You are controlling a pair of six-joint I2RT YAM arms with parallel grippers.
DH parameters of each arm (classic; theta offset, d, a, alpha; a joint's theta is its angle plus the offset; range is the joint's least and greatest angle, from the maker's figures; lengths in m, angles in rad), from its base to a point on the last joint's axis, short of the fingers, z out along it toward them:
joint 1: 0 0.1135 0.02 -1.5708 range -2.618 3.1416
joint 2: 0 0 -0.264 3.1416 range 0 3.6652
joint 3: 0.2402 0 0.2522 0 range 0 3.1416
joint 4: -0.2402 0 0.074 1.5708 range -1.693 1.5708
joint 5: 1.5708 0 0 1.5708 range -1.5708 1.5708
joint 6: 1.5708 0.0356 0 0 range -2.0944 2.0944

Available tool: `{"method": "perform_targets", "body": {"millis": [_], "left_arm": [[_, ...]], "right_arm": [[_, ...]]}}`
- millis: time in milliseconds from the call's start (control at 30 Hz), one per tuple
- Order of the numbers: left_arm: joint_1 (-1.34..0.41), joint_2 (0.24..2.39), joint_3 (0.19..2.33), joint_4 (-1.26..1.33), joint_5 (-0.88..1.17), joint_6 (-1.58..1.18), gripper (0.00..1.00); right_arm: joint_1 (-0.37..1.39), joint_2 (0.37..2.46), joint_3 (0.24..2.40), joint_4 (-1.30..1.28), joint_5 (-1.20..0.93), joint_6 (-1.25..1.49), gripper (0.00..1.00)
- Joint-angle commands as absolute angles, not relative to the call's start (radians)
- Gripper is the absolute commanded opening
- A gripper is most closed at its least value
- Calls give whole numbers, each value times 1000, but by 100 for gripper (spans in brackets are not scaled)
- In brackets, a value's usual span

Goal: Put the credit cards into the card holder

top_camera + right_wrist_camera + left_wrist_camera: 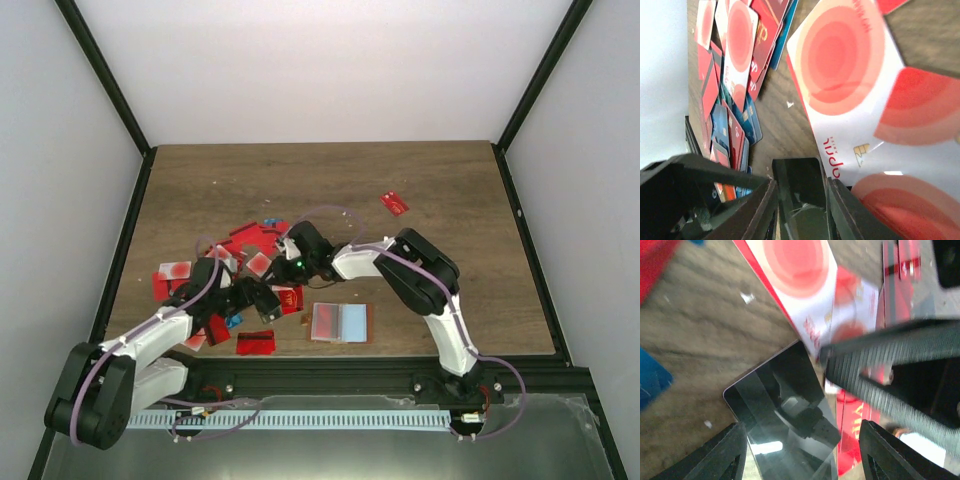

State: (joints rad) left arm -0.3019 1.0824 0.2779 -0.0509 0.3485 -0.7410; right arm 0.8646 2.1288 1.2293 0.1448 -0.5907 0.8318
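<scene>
While working over the credit cards [250, 245] heaped toward the left edge of the worktop [450, 180], at the picking step: no card lifted clear yet. Left gripper [802, 440] with fingers spread wide, straddling a black card [785, 405] lying flat. Right gripper [800, 187] with fingers narrow at the same card's edge, beside a white-and-red card [850, 90]; cannot tell whether pinching it. Card holder [340, 322] lying open by the near edge, about the middle, apart from the heap. Next, probably: raise one card's edge, close firmly, carry to the holder.
</scene>
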Motion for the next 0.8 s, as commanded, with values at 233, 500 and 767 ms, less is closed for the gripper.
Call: {"method": "perform_targets", "body": {"millis": [233, 500, 767], "left_arm": [[-333, 1036, 292, -231, 271, -758, 64], [-336, 1157, 260, -66, 368, -756, 64], [-359, 1179, 259, 27, 444, -767, 63]], "right_arm": [[870, 2052, 1144, 99, -541, 745, 30], [894, 2082, 1131, 100, -545, 745, 30], [897, 2112, 1115, 151, -601, 765, 29]]}}
